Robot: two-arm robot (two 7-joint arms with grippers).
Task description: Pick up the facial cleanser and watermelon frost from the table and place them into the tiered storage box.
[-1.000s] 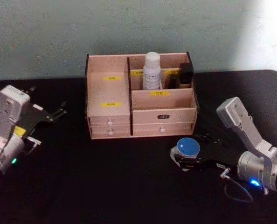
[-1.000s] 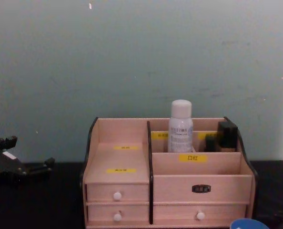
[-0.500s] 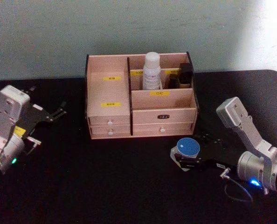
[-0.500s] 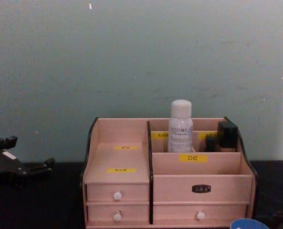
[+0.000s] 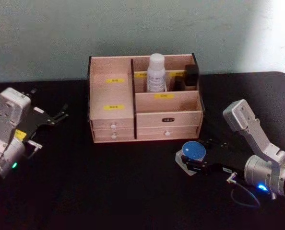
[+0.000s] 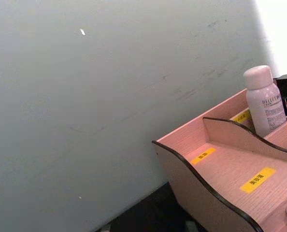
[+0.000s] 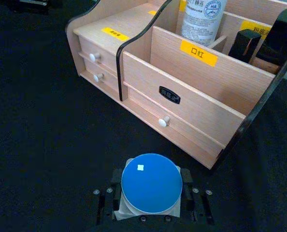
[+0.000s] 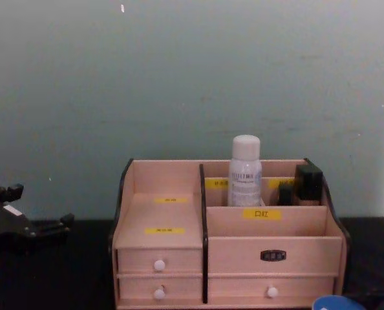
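The tiered storage box (image 5: 111, 98) (image 7: 201, 92) (image 8: 269, 248) (image 6: 221, 164) stands at the back middle of the black table. A white bottle with a pale cap, apparently the facial cleanser (image 5: 156, 73) (image 7: 201, 17) (image 8: 245, 171) (image 6: 264, 101), stands upright in its rear compartment. In front of the box, to the right, my right gripper (image 5: 195, 163) (image 7: 150, 193) is shut on a small white jar with a round blue lid, apparently the watermelon frost (image 5: 193, 151) (image 7: 150, 182) (image 8: 337, 302). My left gripper (image 5: 50, 109) (image 8: 33, 210) rests open at the far left.
Black items (image 5: 190, 76) (image 7: 283, 36) fill the box's rear right compartment beside the bottle. The stepped left shelves (image 5: 114, 91) and the front right compartment (image 7: 192, 72) hold nothing. A grey-green wall rises right behind the box. Black tabletop (image 5: 109, 182) spreads in front.
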